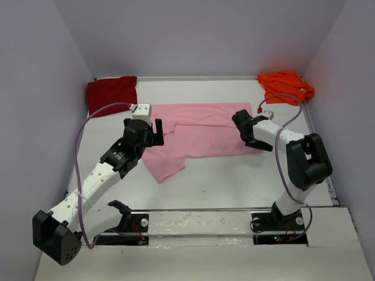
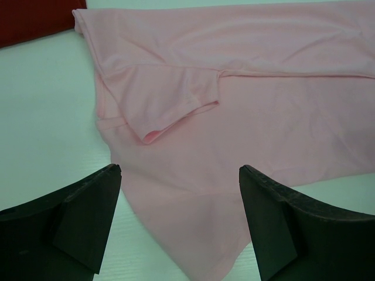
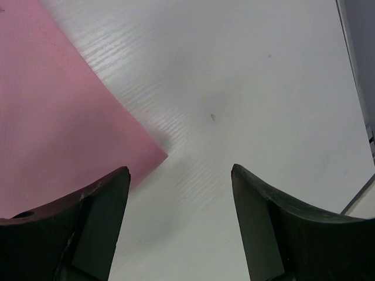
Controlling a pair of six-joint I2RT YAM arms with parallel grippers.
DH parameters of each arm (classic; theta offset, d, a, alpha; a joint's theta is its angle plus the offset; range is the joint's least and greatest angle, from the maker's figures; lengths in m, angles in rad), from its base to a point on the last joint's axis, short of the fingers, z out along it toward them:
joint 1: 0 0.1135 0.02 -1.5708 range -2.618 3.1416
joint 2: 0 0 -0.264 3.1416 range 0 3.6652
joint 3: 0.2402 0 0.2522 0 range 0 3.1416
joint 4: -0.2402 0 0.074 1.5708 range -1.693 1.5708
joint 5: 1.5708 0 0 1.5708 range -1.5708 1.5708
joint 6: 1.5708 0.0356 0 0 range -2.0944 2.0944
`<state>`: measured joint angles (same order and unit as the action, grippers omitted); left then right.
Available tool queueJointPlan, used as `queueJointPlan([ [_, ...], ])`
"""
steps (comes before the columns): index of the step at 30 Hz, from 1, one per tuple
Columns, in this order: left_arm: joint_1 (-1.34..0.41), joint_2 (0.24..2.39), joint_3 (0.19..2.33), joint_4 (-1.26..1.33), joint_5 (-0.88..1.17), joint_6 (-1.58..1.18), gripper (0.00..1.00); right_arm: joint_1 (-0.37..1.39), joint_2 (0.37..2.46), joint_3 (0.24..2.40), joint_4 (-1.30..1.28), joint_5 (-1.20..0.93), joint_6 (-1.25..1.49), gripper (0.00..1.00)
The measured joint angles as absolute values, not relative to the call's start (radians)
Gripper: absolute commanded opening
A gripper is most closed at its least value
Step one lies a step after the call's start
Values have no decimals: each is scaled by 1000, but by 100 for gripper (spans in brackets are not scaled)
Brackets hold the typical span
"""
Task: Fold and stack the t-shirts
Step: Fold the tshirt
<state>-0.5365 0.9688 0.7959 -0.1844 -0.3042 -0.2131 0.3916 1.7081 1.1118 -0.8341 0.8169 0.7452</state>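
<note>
T-shirts lie apart on the tabletop [image 1: 234,181]: dark red t-shirt [image 1: 111,93] bunched far left, light pink t-shirt [image 1: 199,136] partly folded in the middle, bright orange t-shirt [image 1: 286,86] heaped far right. Left tool [image 2: 180,170] hovers spread and empty over the pink cloth's left side; right tool [image 3: 180,168], spread and empty, hangs over its right corner.

The pink t-shirt [image 2: 263,117] is soft matt cloth; the white table [image 3: 263,88] looks smooth, faintly ribbed.

Bare white table [image 1: 234,181] lies open along the near edge; pink t-shirt [image 1: 199,132] covers the middle; dark red t-shirt [image 1: 111,93] and orange t-shirt [image 1: 286,86] fill 2 far corners.
</note>
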Motion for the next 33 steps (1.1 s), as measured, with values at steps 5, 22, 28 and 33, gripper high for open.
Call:
queueJointPlan([
  [5,-537,970,795,-184,-307,-212,92,379,1761,1112,-820,810,715,71],
  [22,-538,970,793,-184,-310,-210,91,368,1780,1126,-742,616,624,63],
  [28,-542,970,793,-184,-310,-210,91,364,1735,1098,-715,562,654,24],
  [33,-543,970,793,-184,-311,-208,91,360,1734,1097,-701,543,656,37],
])
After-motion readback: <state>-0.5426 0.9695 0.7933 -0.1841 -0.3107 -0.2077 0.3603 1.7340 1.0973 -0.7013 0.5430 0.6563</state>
